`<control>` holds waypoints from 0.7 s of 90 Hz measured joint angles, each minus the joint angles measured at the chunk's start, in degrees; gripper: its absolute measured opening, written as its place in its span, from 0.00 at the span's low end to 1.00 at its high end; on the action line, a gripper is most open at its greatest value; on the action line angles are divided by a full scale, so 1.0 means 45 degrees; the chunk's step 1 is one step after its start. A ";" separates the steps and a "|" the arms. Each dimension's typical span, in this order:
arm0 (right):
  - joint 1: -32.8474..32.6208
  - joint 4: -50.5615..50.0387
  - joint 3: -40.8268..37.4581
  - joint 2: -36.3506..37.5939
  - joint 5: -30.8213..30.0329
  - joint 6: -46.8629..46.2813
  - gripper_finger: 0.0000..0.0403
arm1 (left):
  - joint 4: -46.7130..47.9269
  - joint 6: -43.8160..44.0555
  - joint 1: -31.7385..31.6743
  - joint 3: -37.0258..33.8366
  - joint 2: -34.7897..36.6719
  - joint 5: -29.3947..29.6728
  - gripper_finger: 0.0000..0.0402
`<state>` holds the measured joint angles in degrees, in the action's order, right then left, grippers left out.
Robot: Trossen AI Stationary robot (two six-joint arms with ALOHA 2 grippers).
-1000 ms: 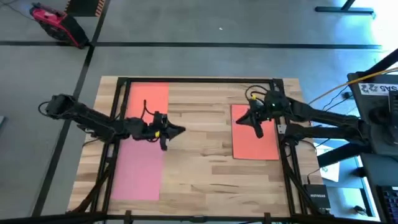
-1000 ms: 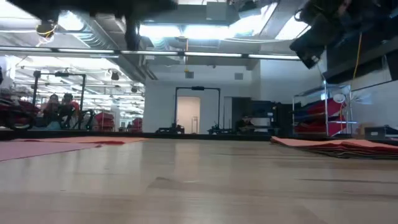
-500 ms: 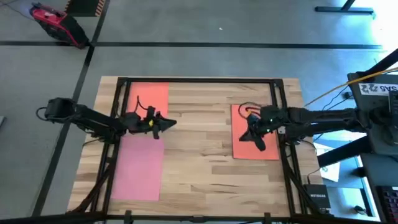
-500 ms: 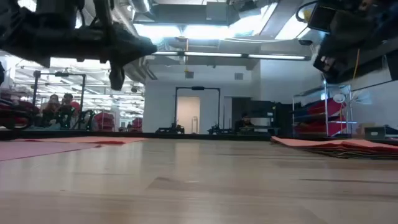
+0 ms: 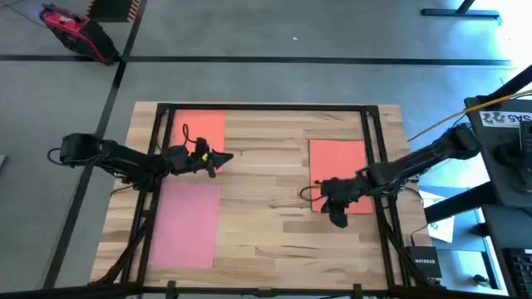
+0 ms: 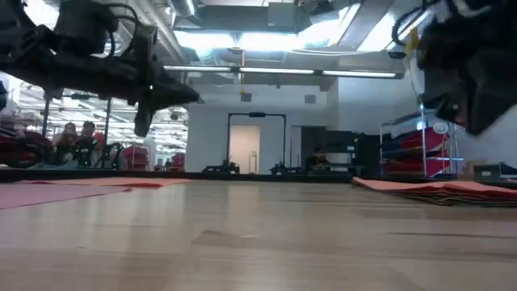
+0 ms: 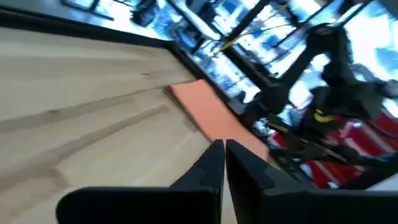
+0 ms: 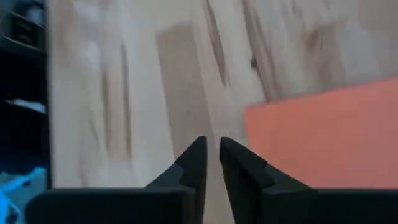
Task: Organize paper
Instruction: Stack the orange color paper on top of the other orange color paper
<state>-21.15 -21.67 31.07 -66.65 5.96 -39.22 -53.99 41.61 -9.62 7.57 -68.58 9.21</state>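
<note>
On the left side of the wooden tabletop (image 5: 266,199), an orange sheet (image 5: 198,131) lay flat at the far edge, and a pink sheet (image 5: 184,226) lay flat nearer the front edge, roughly in line with it. The left pincer (image 5: 218,158) hung above the bare wood just beside the orange sheet's right edge, clear of both sheets, its two dark fingers (image 7: 211,165) pressed almost together with nothing between them. In the low view it (image 6: 174,95) was raised well off the surface. Toward the right side lay another orange sheet (image 5: 341,166), flat, well apart from the left pair. The right pincer (image 5: 332,218) was at that sheet's near left corner, over its edge and the wood beside it. Its fingers (image 8: 194,163) stood close together, only a thin gap showing, holding nothing, with the orange sheet (image 8: 323,137) beside them.
</note>
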 joint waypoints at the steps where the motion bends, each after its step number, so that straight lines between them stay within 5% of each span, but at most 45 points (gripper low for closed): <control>1: -0.0007 0.0075 0.0000 -0.0122 -0.0013 -0.0004 0.16 | 0.0056 -0.0002 -0.0039 0.0000 0.0000 0.0002 0.00; 24: -0.0062 0.1066 0.0657 -0.2364 -0.1532 0.0224 0.33 | 0.0602 -0.0679 -0.0497 0.0005 0.0000 -0.0013 0.00; 63: -0.0268 -0.1694 0.3019 -0.3999 -0.3158 0.1492 0.34 | 0.1314 -0.1393 -0.0491 0.0010 -0.0005 -0.1221 0.00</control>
<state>-22.36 -29.30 44.66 -84.64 -8.25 -32.51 -48.07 35.34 -11.83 7.62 -68.60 3.71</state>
